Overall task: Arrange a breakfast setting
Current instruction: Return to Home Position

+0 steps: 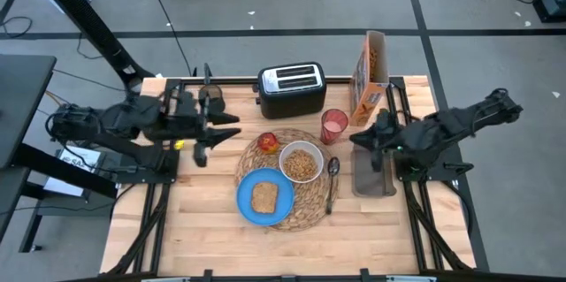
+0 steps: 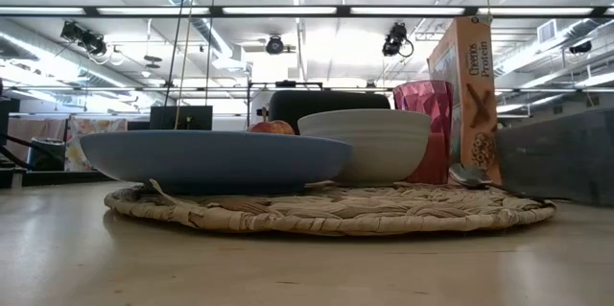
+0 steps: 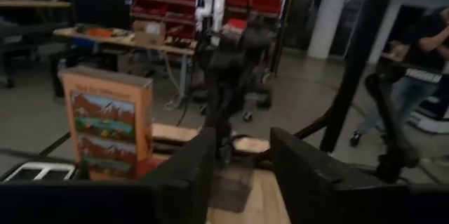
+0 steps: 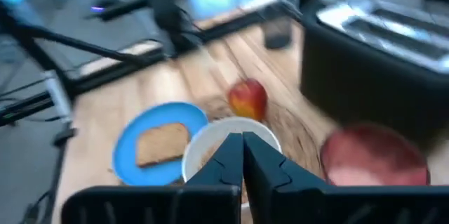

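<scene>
Setting read as complete, so what remained was clearing the arms. Nearest the table's front edge, the blue plate sat on the woven straw placemat with the toast slice on it. Behind it stood the white bowl, with the metal spoon on the mat to its right. Farther back came the apple, then the pink cup at the mat's rear edge. The left gripper hung by the mat's left side, fingers spread and empty. The right gripper was pinched closed on nothing, raised near the cup, above the dark tray. Judgement: lift each arm first, then draw it outward, the right one keeping off the cup and the cereal box. The toaster at the rear looked out of either path.
</scene>
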You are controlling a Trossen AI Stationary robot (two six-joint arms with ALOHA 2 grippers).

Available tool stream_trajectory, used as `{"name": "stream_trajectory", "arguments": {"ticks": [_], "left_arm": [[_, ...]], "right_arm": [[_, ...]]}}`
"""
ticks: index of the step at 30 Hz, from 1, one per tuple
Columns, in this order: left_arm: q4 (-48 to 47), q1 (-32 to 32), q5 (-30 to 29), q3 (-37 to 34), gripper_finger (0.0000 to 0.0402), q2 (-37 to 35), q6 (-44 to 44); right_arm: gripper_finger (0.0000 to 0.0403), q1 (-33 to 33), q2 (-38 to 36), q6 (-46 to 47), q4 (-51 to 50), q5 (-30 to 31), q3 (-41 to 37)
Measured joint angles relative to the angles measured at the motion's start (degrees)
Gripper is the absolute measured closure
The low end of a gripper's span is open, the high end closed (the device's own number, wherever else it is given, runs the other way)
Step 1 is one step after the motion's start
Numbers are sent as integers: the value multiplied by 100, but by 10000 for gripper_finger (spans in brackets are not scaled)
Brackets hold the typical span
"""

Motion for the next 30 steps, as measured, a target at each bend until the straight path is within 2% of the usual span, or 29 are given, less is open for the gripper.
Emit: {"name": "stream_trajectory", "arguments": {"ticks": [4,9,15,20,24,30], "left_arm": [[-38,356,136,0,317,252,-17],[-34,697,140,0,391,521,28],[-60,973,147,0,391,673,198],[-36,1096,200,-107,397,729,357],[555,1184,246,-923,397,536,250],[1438,1182,274,-2032,397,98,222]], "right_arm": [[393,-29,-520,-893,594,-454,-276],[398,-101,-1077,-1402,1283,-848,-851],[399,-101,-1771,-1838,2193,-1022,-1749],[400,-101,-2193,-1827,2417,-1125,-2198],[401,-239,-2407,-1830,2573,-1224,-2470],[401,-992,-2742,-1991,2646,-1975,-2808]]}}
